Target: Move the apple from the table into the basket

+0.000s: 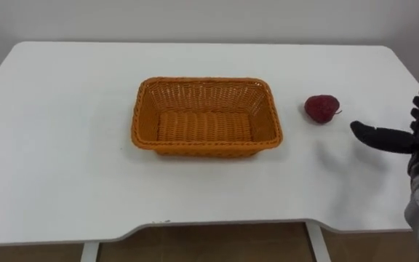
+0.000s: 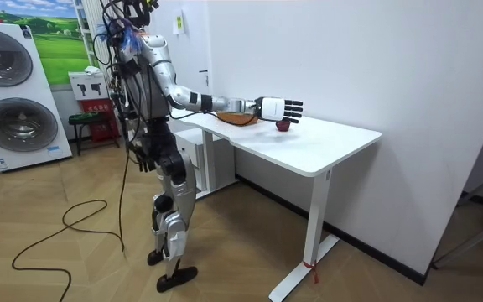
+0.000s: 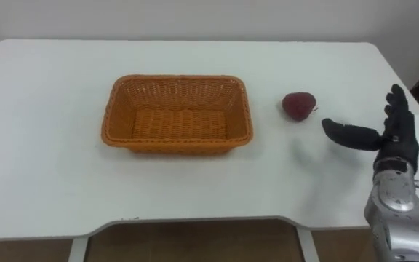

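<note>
At the lower right of the eye views, the right robot hand (image 3: 397, 142) is hovering over the white desk (image 3: 49, 167), its fingers standing straight and spread and its thumb sticking out leftward towards the apple (image 3: 298, 105). It is gripping nothing. The one apple is sitting on the bare desk right of centre, apart from the thumb and just right of the one orange wicker basket (image 3: 177, 143), which is lying empty at mid-frame. The apple is looking small, dark red and rounded, with a slightly lumpy top. The room view is adding what the eye views are missing: the robot is standing upright at the desk's long front side at left of centre, reaching its right arm over the desk, while the left robot hand (image 2: 142, 157) is hanging by its hip, in a state I cannot tell. Two white washing machines (image 2: 11, 92) are standing stacked at the far left.
</note>
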